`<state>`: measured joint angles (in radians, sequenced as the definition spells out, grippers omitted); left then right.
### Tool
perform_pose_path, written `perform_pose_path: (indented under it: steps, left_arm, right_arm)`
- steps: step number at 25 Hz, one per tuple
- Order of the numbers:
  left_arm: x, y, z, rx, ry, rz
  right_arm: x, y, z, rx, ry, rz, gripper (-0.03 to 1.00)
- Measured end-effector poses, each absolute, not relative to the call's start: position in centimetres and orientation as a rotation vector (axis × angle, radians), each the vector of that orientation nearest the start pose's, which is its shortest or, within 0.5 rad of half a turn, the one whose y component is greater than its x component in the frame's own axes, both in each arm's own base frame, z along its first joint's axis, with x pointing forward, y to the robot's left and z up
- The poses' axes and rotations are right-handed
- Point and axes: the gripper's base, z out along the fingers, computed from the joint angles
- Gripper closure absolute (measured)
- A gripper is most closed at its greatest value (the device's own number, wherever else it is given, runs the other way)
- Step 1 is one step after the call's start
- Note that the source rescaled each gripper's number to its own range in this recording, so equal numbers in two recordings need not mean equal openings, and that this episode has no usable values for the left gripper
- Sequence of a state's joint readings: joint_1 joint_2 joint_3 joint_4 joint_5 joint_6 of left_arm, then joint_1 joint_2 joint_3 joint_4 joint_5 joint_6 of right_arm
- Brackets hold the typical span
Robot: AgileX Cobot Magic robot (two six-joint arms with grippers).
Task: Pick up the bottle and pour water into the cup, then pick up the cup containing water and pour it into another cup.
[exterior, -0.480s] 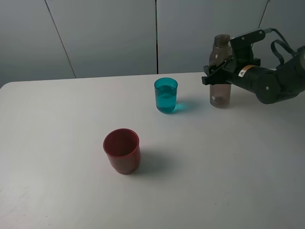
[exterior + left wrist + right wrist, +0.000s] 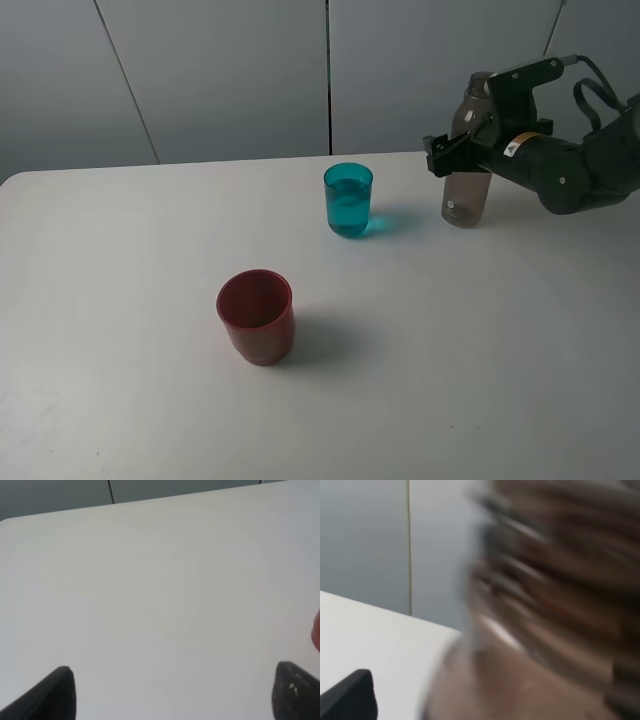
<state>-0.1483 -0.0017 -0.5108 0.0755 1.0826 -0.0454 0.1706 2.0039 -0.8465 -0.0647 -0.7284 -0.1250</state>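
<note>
Exterior high view, right tool [image 2: 460, 150] letting go of tilted bottle [image 2: 466, 200], arm sticker [image 2: 515, 150] unreadable, left tool [image 2: 175, 692] spread, empty

Prob. lab: white table [image 2: 110, 400], grey panels [image 2: 230, 70].

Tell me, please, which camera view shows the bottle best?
The exterior high view: the bottle shows from neck to base, slightly tilted, with the right gripper around its middle. The right wrist view gives only a close brown blur of it; the left wrist view shows none of it.
</note>
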Motion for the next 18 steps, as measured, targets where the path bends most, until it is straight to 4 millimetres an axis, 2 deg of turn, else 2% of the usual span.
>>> perform_pose_path:
  steps: [4, 8, 13, 18]
  left_arm:
    - [-0.6, 0.7, 27.9, 0.100, 2.049, -0.030]
    - [-0.6, 0.7, 27.9, 0.100, 2.049, -0.030]
    - [-0.6, 0.7, 27.9, 0.100, 2.049, -0.030]
    - [-0.6, 0.7, 27.9, 0.100, 2.049, -0.030]
  right_arm:
    - [37.2, 6.8, 14.1, -0.367, 1.833, 0.024, -0.02]
    - [37.0, 6.7, 16.8, -0.355, 1.771, 0.019, -0.02]
    - [36.2, 6.6, 20.6, -0.338, 1.700, 0.014, -0.02]
    - [34.6, 6.3, 24.9, -0.307, 1.658, 0.030, -0.03]
